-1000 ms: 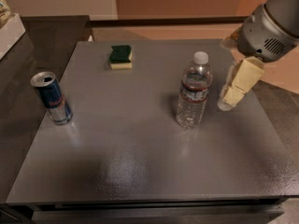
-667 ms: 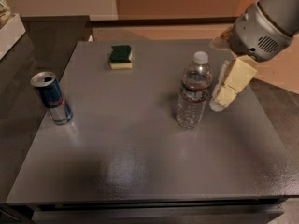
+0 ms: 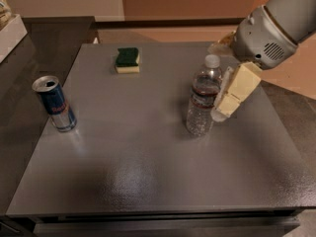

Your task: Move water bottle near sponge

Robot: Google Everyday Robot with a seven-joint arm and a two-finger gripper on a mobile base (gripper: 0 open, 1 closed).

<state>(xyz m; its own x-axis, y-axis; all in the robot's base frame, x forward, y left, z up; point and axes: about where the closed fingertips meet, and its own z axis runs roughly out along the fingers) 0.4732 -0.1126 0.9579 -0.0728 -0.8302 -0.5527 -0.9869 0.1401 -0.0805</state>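
The water bottle stands upright right of the table's middle: clear ribbed plastic, white cap, red-and-white label band. The sponge, dark green over pale yellow, lies flat at the far middle-left of the table, well apart from the bottle. My gripper, cream-coloured under a grey arm housing, hangs down at the bottle's right side, level with its upper body, very close to or touching it.
A blue-and-silver drink can stands upright near the left edge of the grey table. A dark counter and a white box lie to the left. Tan floor lies beyond the far edge.
My gripper has moved left, from clearly right of the bottle to right against its side. The bottle, sponge and can have not moved.
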